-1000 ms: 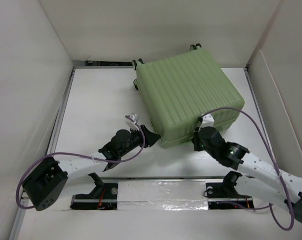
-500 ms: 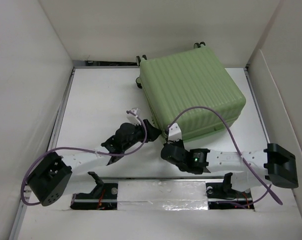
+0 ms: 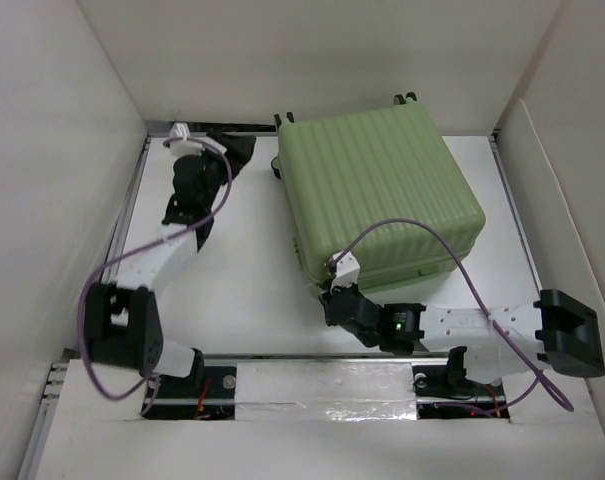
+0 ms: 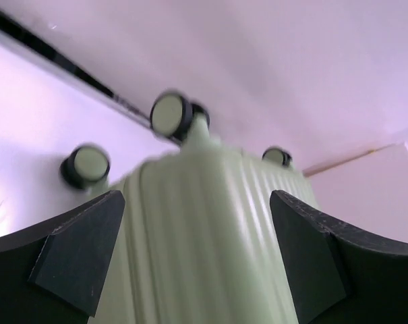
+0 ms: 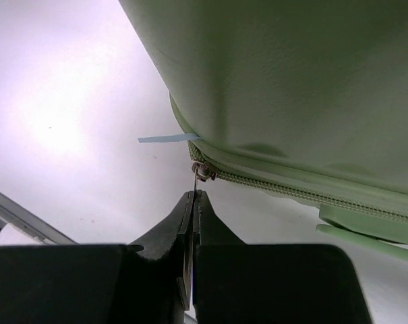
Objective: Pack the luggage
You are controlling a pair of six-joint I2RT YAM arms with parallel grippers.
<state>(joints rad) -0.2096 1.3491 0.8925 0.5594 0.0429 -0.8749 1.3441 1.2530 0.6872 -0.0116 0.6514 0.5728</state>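
The luggage [image 3: 382, 190], a pale green ribbed hard-shell suitcase, lies shut on the white table, right of centre, with its black wheels [image 3: 279, 120] toward the back wall. My left gripper [image 3: 238, 150] is open just left of its far-left corner. In the left wrist view the luggage [image 4: 204, 236] and its wheels [image 4: 171, 115] show beyond my left gripper [image 4: 197, 260], apart from its fingers [image 4: 75, 250]. My right gripper [image 3: 332, 300] is at the front-left corner. In the right wrist view my right gripper [image 5: 193, 197] is shut on the thin metal zipper pull [image 5: 202, 170] of the luggage [image 5: 291, 81].
White walls [image 3: 52, 150] enclose the table on the left, back and right. A metal rail [image 3: 162, 127] runs along the back edge behind the left gripper. A light blue strip [image 5: 166, 138] sticks out of the zipper seam. Purple cables [image 3: 422, 232] loop over both arms.
My left arm swung from the suitcase's front-left corner to its far-left corner and its jaws opened. My right gripper travelled left along the front edge to the front-left corner, staying shut.
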